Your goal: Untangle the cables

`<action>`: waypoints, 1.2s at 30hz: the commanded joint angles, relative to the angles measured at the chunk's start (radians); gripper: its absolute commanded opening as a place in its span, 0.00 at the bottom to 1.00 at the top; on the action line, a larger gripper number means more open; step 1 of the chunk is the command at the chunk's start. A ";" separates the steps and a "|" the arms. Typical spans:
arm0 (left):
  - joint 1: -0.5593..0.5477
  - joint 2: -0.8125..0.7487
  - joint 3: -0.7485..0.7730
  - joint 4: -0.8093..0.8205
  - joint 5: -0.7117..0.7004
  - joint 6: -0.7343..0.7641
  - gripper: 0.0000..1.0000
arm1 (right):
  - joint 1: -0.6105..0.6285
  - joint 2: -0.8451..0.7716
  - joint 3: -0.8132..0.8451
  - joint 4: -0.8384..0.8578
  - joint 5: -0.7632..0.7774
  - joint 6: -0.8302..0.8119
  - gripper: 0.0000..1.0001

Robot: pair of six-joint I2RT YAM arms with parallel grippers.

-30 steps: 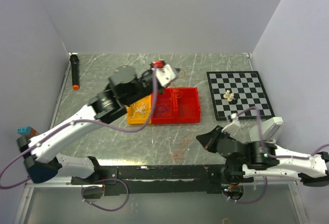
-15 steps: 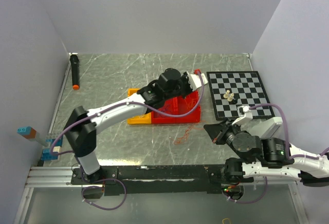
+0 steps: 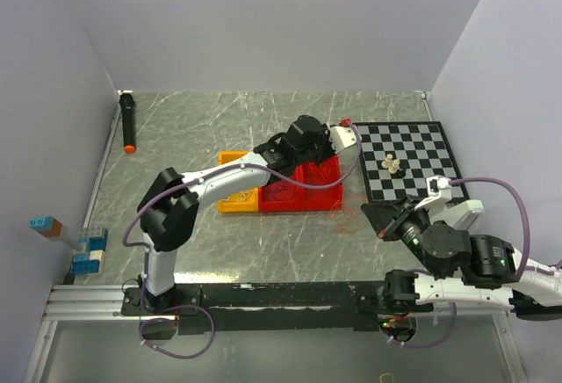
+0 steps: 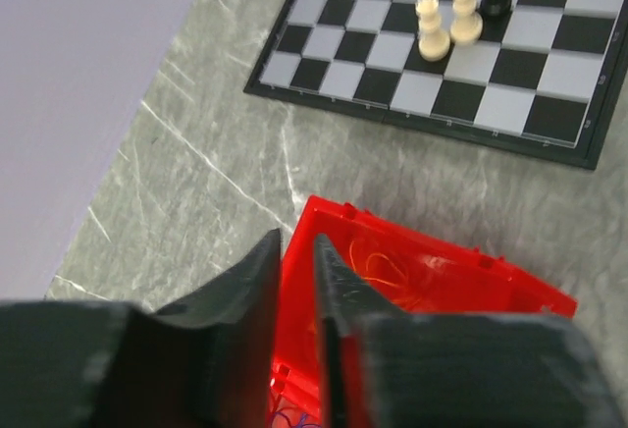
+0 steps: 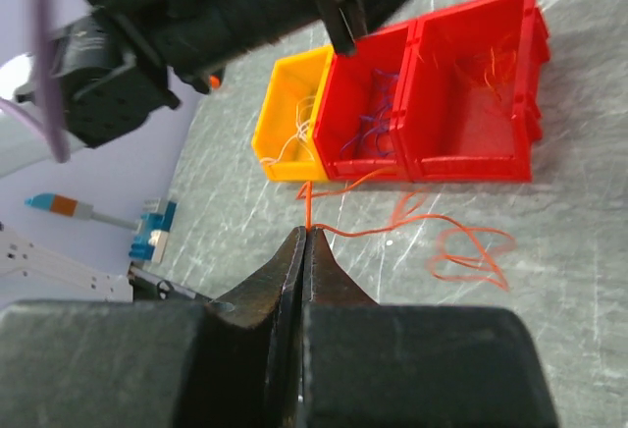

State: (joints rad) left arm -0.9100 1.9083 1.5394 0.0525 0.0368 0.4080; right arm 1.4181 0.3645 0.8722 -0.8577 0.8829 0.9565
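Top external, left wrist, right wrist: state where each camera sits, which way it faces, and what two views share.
Top external: above and behind the arms, looking down on the table; both arms show, bases at the bottom.
Left wrist: over the red bin, facing the chessboard; left gripper, fingers slightly apart.
Right wrist: high over the table, facing the red bin and yellow bin; right gripper shut on the orange-red cable; left arm shows.
Shared: both wrist views show the red bin.

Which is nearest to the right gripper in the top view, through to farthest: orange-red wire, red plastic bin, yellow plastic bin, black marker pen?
1. orange-red wire: pinched in the shut tips of the right gripper.
2. red plastic bin: to its left, mid-table.
3. yellow plastic bin: against the red bin's left side.
4. black marker pen: far left edge.
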 commanded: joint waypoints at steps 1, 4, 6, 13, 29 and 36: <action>0.011 0.046 0.114 -0.135 0.026 -0.018 0.31 | 0.008 0.022 0.067 -0.017 0.074 -0.042 0.00; 0.031 0.025 0.137 -0.171 0.041 -0.099 0.46 | 0.008 0.045 0.080 -0.003 0.119 -0.065 0.00; 0.059 0.003 0.163 -0.198 0.048 -0.170 0.54 | 0.007 0.068 0.090 0.012 0.145 -0.084 0.00; 0.223 -0.074 0.388 -0.413 0.113 -0.356 0.97 | 0.002 0.168 0.125 0.144 0.198 -0.223 0.00; 0.585 -0.176 0.637 -0.879 0.135 -0.439 0.97 | -0.498 0.559 0.295 0.514 -0.196 -0.611 0.00; 0.655 -0.189 0.634 -0.951 0.143 -0.449 0.97 | -0.610 0.668 0.332 0.552 -0.285 -0.660 0.00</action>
State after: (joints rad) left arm -0.2771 1.7412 2.1567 -0.8276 0.1642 -0.0154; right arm 0.8547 1.0046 1.1503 -0.3782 0.6601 0.3637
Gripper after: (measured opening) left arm 0.966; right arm 0.005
